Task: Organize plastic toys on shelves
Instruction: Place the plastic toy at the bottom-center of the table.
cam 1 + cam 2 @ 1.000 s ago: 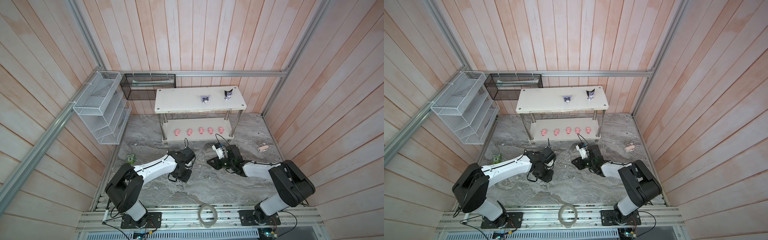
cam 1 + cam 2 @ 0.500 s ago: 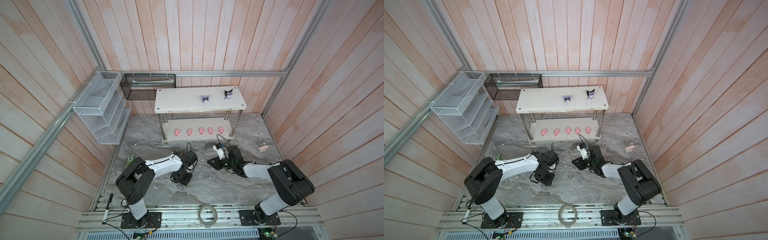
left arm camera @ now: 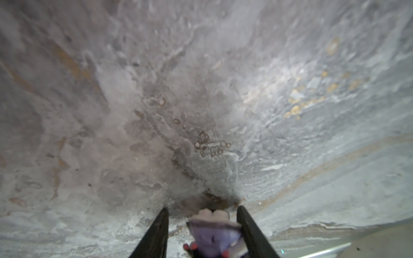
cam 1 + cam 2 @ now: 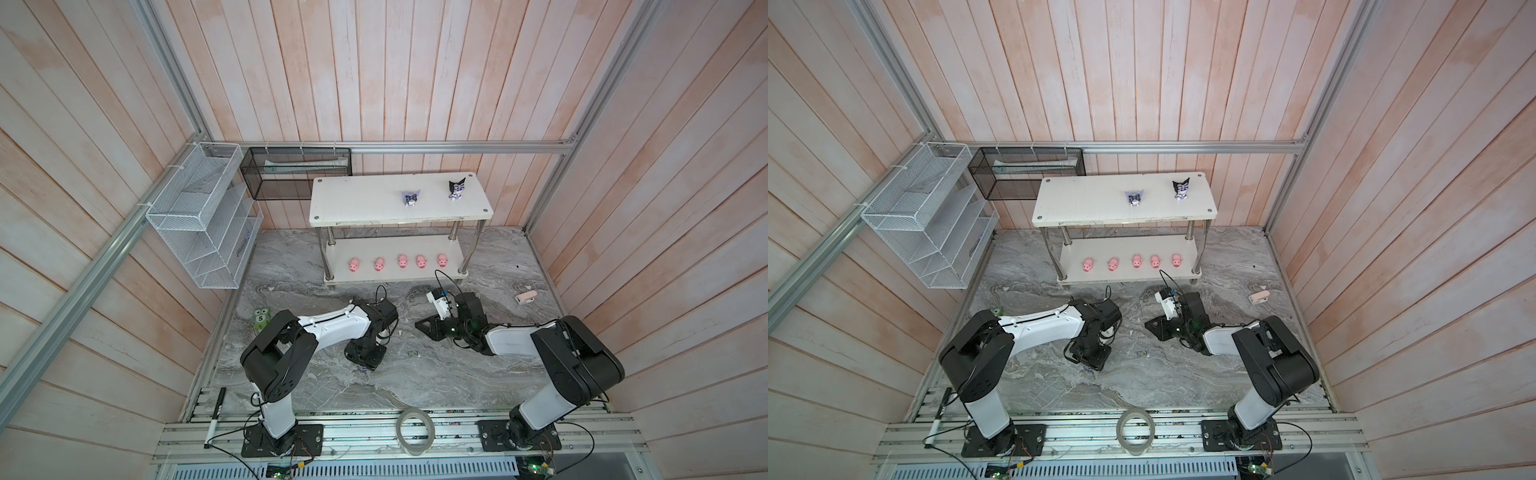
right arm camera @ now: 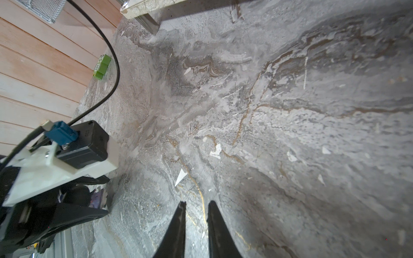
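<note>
**While One Figurine Lies on the Table, Seven Toys Sit Shelved**

Where both top views look down, white two-tier shelves with chrome legs (image 4: 357, 203) carry five pink plastic pig figures (image 4: 402, 261) on the lower board and two black-purple-white pointed-ear figurines (image 4: 411, 198) on the upper. Left wrist view: the left claw (image 3: 202, 207) stands open on the grey marbled table (image 3: 201, 89), a third purple-white figurine (image 3: 214, 234) between its fingers, close against one. Right wrist view: the right claw (image 5: 197, 202) is slightly parted, holding nothing.
</note>
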`<state>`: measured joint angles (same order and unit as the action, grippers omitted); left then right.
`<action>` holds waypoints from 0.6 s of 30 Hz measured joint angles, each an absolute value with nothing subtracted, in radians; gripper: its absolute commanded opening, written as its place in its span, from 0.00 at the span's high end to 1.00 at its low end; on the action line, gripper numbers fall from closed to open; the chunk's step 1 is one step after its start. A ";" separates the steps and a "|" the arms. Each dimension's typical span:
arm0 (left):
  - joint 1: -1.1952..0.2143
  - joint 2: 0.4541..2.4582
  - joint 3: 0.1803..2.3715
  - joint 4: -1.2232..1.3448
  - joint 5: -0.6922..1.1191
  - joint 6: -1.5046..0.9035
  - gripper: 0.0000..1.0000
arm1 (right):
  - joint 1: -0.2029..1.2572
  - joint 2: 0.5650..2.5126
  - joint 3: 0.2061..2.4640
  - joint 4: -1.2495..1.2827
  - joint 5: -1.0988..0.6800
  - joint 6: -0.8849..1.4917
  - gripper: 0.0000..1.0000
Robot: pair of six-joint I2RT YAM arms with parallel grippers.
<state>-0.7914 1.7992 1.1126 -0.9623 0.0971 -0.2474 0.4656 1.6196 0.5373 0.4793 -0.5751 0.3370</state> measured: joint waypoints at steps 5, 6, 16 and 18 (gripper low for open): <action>-0.795 1.809 1.125 -0.976 0.093 -0.247 0.54 | 0.463 1.628 0.537 0.489 -0.579 0.339 0.80; -0.795 1.810 1.126 -0.977 0.093 -0.248 0.53 | 0.463 1.629 0.537 0.493 -0.580 0.340 0.80; -0.806 1.813 1.143 -0.984 0.066 -0.255 0.45 | 0.463 1.641 0.537 0.502 -0.586 0.342 0.80; -0.807 1.813 1.145 -0.984 0.062 -0.256 0.44 | 0.463 1.643 0.537 0.502 -0.587 0.344 0.80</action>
